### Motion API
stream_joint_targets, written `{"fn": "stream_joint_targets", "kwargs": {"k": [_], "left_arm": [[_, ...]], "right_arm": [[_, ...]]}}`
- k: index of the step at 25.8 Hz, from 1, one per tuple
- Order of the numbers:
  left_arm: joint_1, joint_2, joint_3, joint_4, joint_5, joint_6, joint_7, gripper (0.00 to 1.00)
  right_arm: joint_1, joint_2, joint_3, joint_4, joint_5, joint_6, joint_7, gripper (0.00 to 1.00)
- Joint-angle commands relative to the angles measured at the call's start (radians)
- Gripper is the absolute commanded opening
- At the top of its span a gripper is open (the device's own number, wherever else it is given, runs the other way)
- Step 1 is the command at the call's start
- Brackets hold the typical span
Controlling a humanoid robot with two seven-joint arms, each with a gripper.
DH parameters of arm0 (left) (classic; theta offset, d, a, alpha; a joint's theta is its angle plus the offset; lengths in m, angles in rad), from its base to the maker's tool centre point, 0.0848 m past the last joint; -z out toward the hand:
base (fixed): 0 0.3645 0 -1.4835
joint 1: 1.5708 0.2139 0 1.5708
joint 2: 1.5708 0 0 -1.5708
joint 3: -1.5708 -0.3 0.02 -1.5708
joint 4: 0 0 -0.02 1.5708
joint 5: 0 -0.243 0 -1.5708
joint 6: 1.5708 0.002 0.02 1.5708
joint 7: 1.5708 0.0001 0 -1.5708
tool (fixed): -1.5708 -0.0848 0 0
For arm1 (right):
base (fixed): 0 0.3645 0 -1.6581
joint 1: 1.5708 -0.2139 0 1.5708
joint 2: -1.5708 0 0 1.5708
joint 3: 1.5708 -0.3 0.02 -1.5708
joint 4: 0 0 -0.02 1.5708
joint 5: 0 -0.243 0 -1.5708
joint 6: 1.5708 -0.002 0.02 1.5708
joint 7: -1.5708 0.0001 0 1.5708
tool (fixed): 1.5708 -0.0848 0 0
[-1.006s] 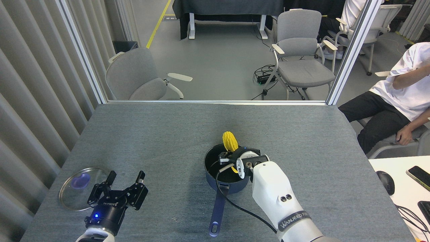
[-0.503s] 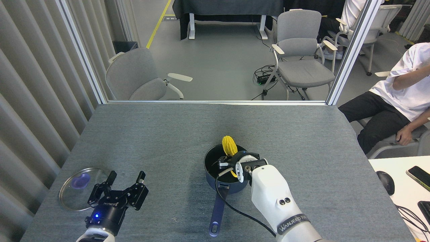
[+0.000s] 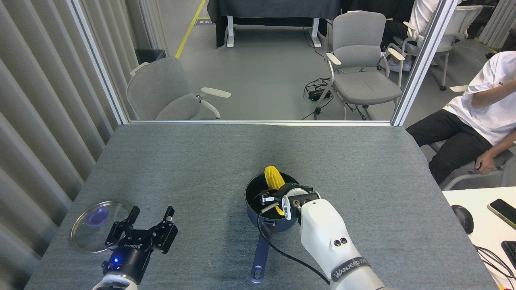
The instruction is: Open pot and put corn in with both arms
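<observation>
The right black two-finger pincer (image 3: pixel 269 198) was largely hidden behind its own white wrist, inside the small dark-blue saucepan (image 3: pixel 258 215); it was letting go of the bright yellow tapered corn cob (image 3: pixel 273 178), whose lower part was covered and whose upper end stood tilted above the far rim. The saucepan's long lavender-blue handle (image 3: pixel 260 253) was partly crossed by a black cable. The left black pincer (image 3: pixel 150 214) was held with its fingers apart, just right of the round glass lid with a lavender knob (image 3: pixel 96 225) lying on the grey felt-covered table (image 3: pixel 193 161). Beyond the table, grey office chairs (image 3: pixel 356 68) were set on a grey floor, and a seated person (image 3: pixel 479 117) was cut off at the right edge.
</observation>
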Motion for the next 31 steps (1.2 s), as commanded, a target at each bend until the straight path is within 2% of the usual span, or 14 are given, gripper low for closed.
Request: {"fn": "stream_joint_targets", "kwargs": {"k": [1, 13, 16, 19, 21, 23, 25, 27, 31], "left_arm": [[0.001, 0.000, 0.000, 0.000, 0.000, 0.000, 0.003, 0.99], [0.001, 0.000, -0.001, 0.001, 0.000, 0.000, 0.001, 0.99], [0.001, -0.002, -0.001, 0.003, 0.000, 0.000, 0.001, 0.99], [0.001, 0.000, -0.003, 0.005, 0.000, 0.000, 0.000, 0.99], [0.001, 0.000, -0.003, 0.003, 0.000, 0.000, 0.000, 0.99], [0.001, 0.000, -0.003, 0.005, 0.000, 0.000, 0.000, 0.99], [0.001, 0.000, -0.003, 0.003, 0.000, 0.000, 0.000, 0.99], [0.001, 0.000, -0.003, 0.003, 0.000, 0.000, 0.000, 0.99], [-0.001, 0.000, -0.003, 0.005, 0.000, 0.001, 0.000, 0.99]], "right_arm": [[-0.001, 0.000, -0.003, 0.000, -0.007, 0.012, -0.006, 0.99], [-0.018, -0.005, -0.014, -0.021, -0.007, 0.012, -0.037, 0.99], [-0.022, -0.035, -0.026, -0.057, -0.010, 0.013, -0.187, 0.99], [-0.018, -0.095, -0.159, -0.069, -0.023, -0.013, -0.447, 0.99], [-0.008, -0.118, -0.237, -0.072, -0.024, -0.086, -0.588, 1.00], [0.004, -0.190, -0.303, -0.072, -0.026, -0.213, -0.697, 1.00], [0.058, -0.244, -0.365, -0.075, -0.027, -0.341, -0.778, 1.00], [0.124, -0.275, -0.420, -0.095, -0.024, -0.421, -0.847, 0.99], [0.303, -0.310, -0.438, -0.248, -0.015, -0.407, -0.873, 0.98]]}}
